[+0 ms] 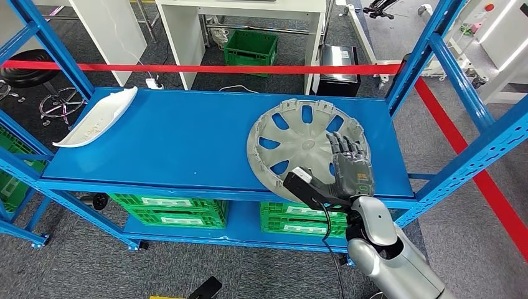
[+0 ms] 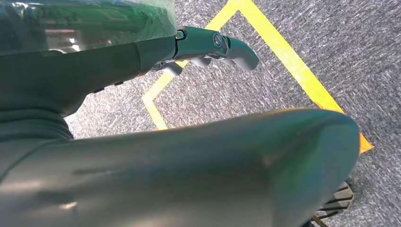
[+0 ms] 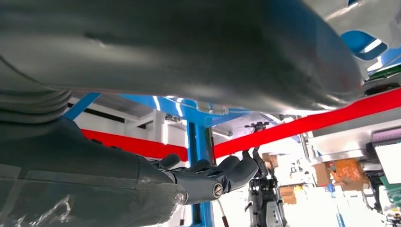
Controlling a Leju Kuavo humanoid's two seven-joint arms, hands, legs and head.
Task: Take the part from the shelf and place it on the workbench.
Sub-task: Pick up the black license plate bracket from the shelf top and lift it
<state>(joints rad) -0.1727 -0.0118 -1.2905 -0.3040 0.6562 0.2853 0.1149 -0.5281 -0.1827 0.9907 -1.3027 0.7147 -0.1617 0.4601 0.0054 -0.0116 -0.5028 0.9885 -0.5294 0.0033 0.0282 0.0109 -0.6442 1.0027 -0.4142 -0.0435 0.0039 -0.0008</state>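
Early stage: hubcap [image 1: 297, 144] on the shelf [image 1: 187, 134], right side, near edge. Right robot hand [image 1: 350, 169] laid over its rim, grip unconfirmed. Left robot hand [image 2: 208, 47] empty, fingers apart. Lift and bench placement remain.

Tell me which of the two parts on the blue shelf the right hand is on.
The grey round wheel cover at the shelf's right end; the right hand lies over its near edge. The white curved panel lies apart at the left end.

My head camera is looking down on the blue shelf [image 1: 187, 137]. My left wrist camera is facing grey floor [image 2: 265, 80]. My right wrist camera is peering up past the shelf frame into the room, sharing its red tape [image 3: 302, 125].
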